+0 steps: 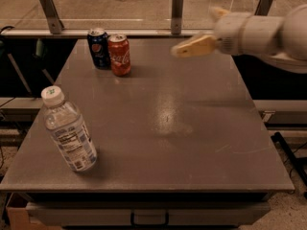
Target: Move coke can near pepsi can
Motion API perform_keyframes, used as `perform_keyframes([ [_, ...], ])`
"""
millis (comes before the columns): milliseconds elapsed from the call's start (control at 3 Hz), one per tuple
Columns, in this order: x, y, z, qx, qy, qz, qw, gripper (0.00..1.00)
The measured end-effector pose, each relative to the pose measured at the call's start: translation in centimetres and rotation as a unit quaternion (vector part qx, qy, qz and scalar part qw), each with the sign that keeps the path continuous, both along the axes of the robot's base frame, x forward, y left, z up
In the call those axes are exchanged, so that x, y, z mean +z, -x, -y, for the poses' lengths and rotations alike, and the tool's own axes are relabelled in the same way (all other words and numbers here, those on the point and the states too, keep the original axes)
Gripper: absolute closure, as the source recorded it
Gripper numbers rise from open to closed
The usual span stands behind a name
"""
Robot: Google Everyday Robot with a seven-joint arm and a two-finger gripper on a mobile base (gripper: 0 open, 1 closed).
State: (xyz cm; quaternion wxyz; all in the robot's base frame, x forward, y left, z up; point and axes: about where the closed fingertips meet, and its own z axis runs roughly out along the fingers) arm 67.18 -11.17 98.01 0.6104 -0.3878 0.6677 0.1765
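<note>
The red coke can (119, 54) stands upright at the table's far left, touching or almost touching the dark blue pepsi can (98, 47) on its left. My gripper (194, 35) hangs in the air above the far middle-right of the table, well to the right of both cans. It is open and holds nothing; one beige finger (194, 46) points left toward the cans.
A clear water bottle (69, 131) with a white cap stands at the near left of the grey table (192, 143). A railing with metal posts (177, 11) runs behind the table's far edge. My white arm (268, 32) enters from the right.
</note>
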Motion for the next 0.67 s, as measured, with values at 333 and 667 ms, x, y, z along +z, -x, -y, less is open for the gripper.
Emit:
perform_keyframes([
  [333,1.46,1.95,5.33,-0.046,0.007,0.01,0.9988,0.0],
  [667,1.3,1.89,5.31,-0.046,0.007,0.009,0.9989,0.0],
])
